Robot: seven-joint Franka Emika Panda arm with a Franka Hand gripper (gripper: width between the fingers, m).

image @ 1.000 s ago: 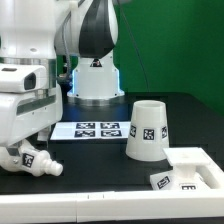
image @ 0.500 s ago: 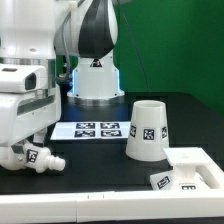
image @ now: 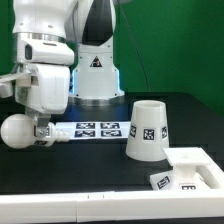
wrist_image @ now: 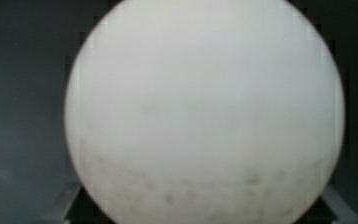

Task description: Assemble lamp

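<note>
Nearest us, at the exterior view's lower right, the base (image: 170, 182) lies flat on the desk (image: 90, 165). It is tucked against a white rail (image: 196, 156), which we judge is there to keep it from sliding when a part is pressed into it. Farther back, at the exterior view's left, the claw (image: 42, 129) is closed on the bulb (image: 19, 131). It grips at the tagged neck, so the round head sticks out sideways toward that view's left. The bulb looks to hang clear of the desk, well apart from the base. In the wrist view the bulb (wrist_image: 194, 110) fills nearly the whole picture and hides most of the fingers. We take this as a carrying hold, and the bulb would likely need turning upright before it meets the base. The shade (image: 147, 129) stands on its wider end between bulb and base, touching neither, and we think it is parked there because it goes on last. Behind it the marker board (image: 95, 129) lies flat, and beyond that stands the pedestal (image: 96, 78).
</note>
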